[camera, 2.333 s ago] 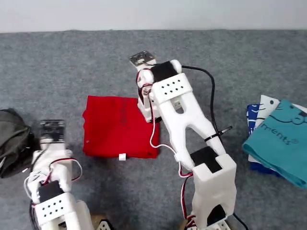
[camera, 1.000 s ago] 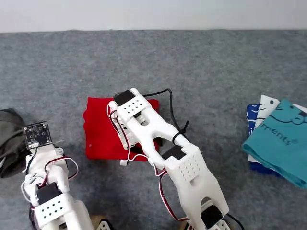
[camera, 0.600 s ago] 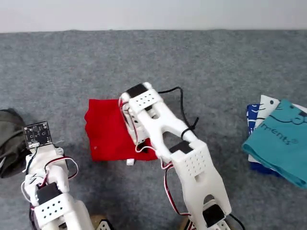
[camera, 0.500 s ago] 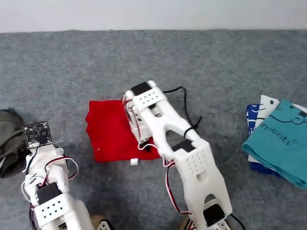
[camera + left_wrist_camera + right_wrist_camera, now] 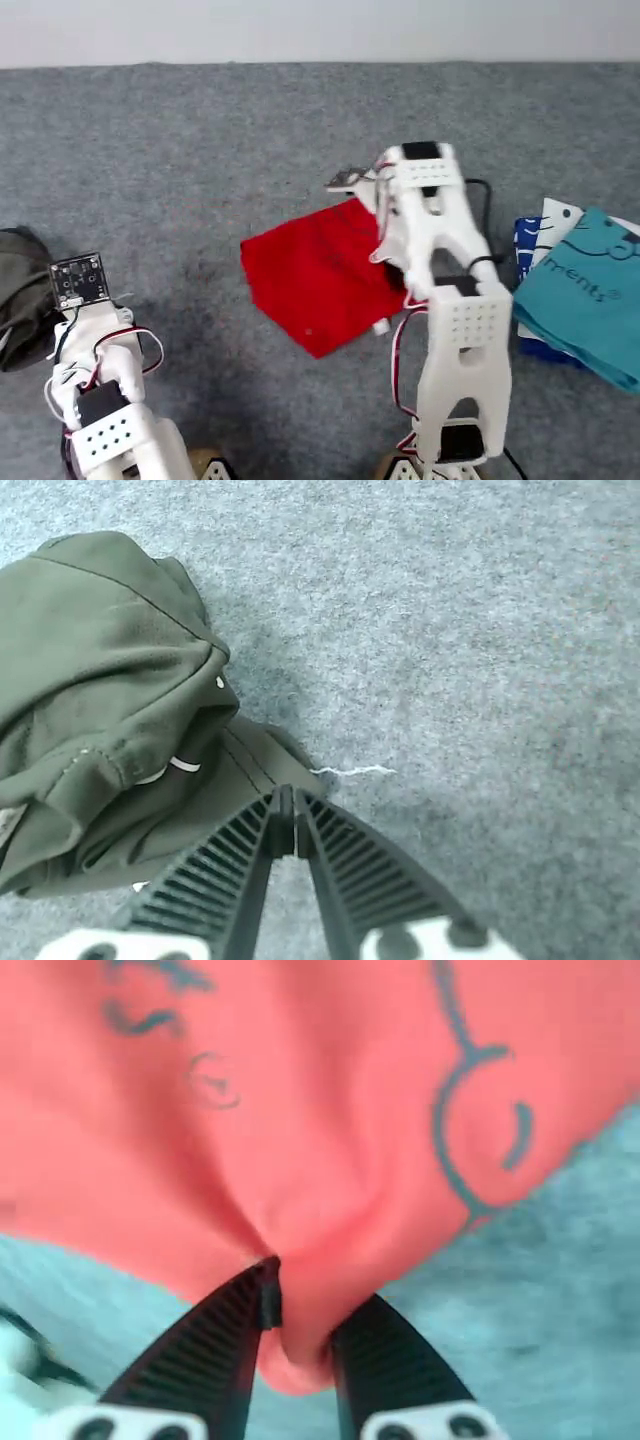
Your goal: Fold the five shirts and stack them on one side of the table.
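- The red shirt [image 5: 318, 278] is sat just right of centre in the high view. It's folded and turned diamond-wise on the table [image 5: 180, 130], with one corner tucked under the right arm [image 5: 440, 240] at the upper right.
- In the right wrist view a bunched bit of that red cloth is squeezed between the jaws of the right gripper [image 5: 318, 1305]. So it's properly clamped on the shirt, not just resting there.
- The stack [image 5: 535, 255] is parked at the right edge of the high view. A teal shirt [image 5: 590, 290] is on top, and blue and white ones can be seen peeking out beneath. A strip of bare table is left between it and the red one.
- The bit that matters: the stack lies to the right of the grip, while the rest of the red shirt spreads to the left of it. A pull toward the stack would probably be led by the held corner, with the body trailed behind. Since the shirt is skewed against the stack, some squaring up will likely be needed.
- The stack is clearly nearer the right arm.
- The left gripper [image 5: 285, 810] is closed on nothing, its jaws sitting right at the edge of the dark shirt [image 5: 90, 680]. That one is crumpled at the far left of the high view, not folded yet.
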You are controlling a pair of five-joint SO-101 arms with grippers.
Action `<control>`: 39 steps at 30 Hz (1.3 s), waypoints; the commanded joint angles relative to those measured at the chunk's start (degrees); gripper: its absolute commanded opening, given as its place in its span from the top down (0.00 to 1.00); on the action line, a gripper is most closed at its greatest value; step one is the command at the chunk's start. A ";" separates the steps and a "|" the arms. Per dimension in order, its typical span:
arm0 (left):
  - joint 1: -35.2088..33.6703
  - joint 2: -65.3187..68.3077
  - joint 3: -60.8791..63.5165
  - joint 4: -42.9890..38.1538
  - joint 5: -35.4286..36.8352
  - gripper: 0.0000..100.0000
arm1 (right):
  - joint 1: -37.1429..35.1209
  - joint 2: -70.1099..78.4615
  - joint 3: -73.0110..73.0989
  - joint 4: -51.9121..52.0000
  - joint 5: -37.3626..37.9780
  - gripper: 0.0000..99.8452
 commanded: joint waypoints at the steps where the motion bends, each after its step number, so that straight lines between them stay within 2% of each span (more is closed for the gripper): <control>1: 0.26 -0.09 -0.31 -1.23 -0.44 0.98 | 3.38 -4.97 -8.26 -3.03 15.30 0.99; 4: 0.26 -0.09 -0.31 -1.23 -0.44 0.98 | 2.77 -4.97 -12.31 -7.08 16.09 0.99; 11: 0.35 -0.09 -0.31 -1.23 -0.44 0.98 | -2.95 -4.97 -12.84 -7.60 15.91 0.99; 14: 0.35 -0.09 -0.31 -1.23 -0.44 0.98 | -4.00 -5.67 -13.45 -4.62 14.68 0.93; 22: 0.35 -0.09 -0.31 -1.14 -0.44 0.98 | -4.44 -6.64 -21.54 2.68 -10.81 0.83; 28: 0.35 -0.09 -0.31 -1.14 -0.44 0.98 | -4.18 -6.73 -23.21 3.03 -42.37 0.73; 31: 0.35 -0.09 -0.31 -1.14 -0.44 0.98 | -4.79 -7.34 -23.12 3.12 -54.77 0.68; 39: 0.44 -0.09 -0.31 -1.14 -0.44 0.98 | -7.78 -16.92 -13.36 3.21 -69.89 0.67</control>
